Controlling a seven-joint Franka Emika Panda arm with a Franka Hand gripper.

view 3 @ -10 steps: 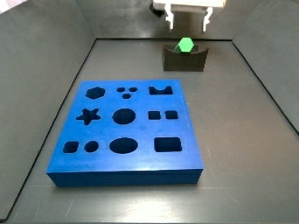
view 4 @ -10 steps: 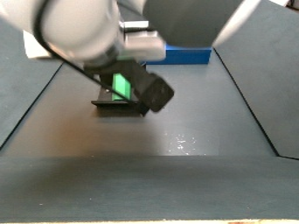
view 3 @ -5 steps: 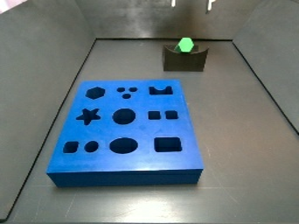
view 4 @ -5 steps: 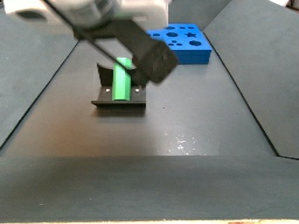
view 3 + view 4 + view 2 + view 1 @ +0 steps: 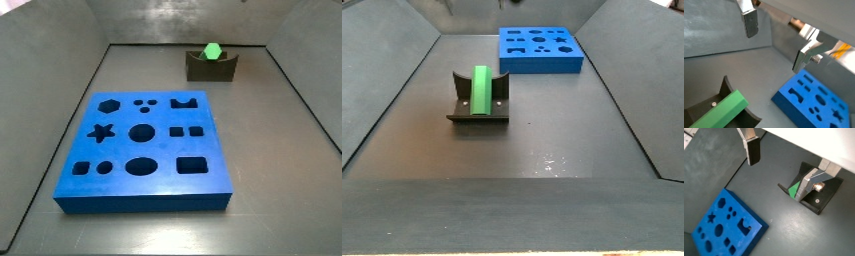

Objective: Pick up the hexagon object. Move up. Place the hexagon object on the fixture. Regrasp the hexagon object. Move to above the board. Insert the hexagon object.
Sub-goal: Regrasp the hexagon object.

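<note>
In a side view the fixture point(image 5: 478, 103) stands nearest, the hexagon object point(image 5: 480, 88) lying lengthwise in its notch, with the board point(image 5: 540, 49) flat on the floor farther back to the right. The gripper point(image 5: 783, 164) hangs empty above, its fingers point(image 5: 751, 149) spread wide apart, out of both side views

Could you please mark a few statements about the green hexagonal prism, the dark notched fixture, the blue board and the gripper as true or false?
1. The small bright green hexagonal prism lies in the dark notched fixture. True.
2. The gripper holds the prism. False: its fingers are apart and empty, raised above the floor.
3. The thick blue board has a star-shaped hole. True.
4. The prism sits in a board hole. False: it rests on the fixture, apart from the board.
</note>
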